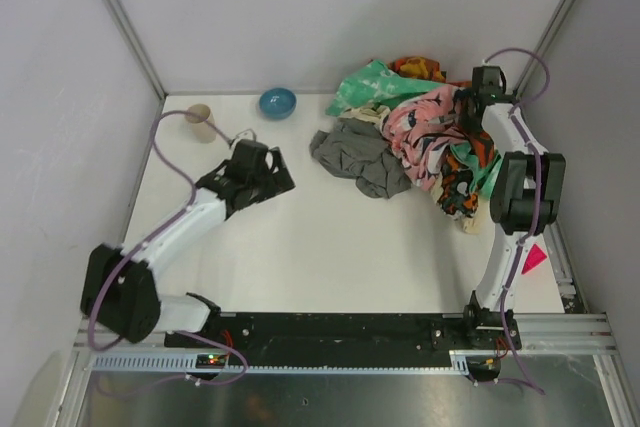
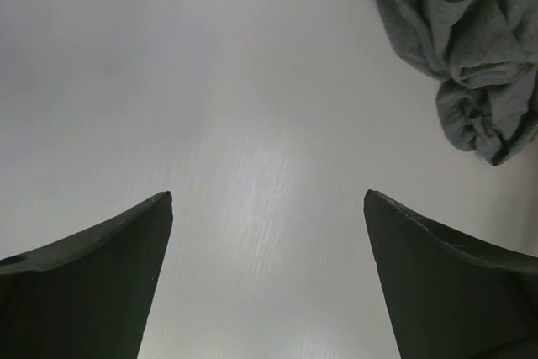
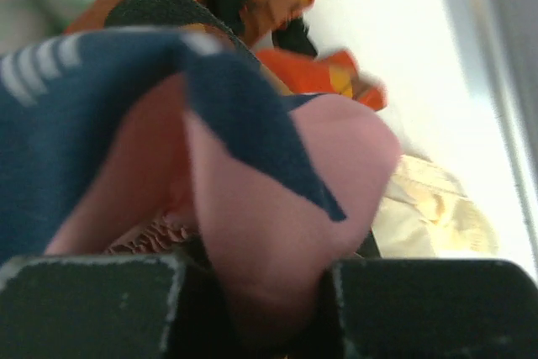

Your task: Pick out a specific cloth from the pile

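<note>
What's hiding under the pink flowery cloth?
An orange-and-black patterned cloth pokes out from under the pink floral cloth, and a mint green cloth shows behind it. Anything deeper down is covered.

Setting: a robotics laboratory test cell. A white table (image 1: pixel 330 247) is enclosed on the left, far and right sides by plain pale panels (image 1: pixel 330 7) held in metal posts (image 1: pixel 120 17). A left arm (image 1: pixel 190 222) and a right arm (image 1: pixel 520 197) are bolted to a black rail (image 1: pixel 340 329) along the near edge.
</note>
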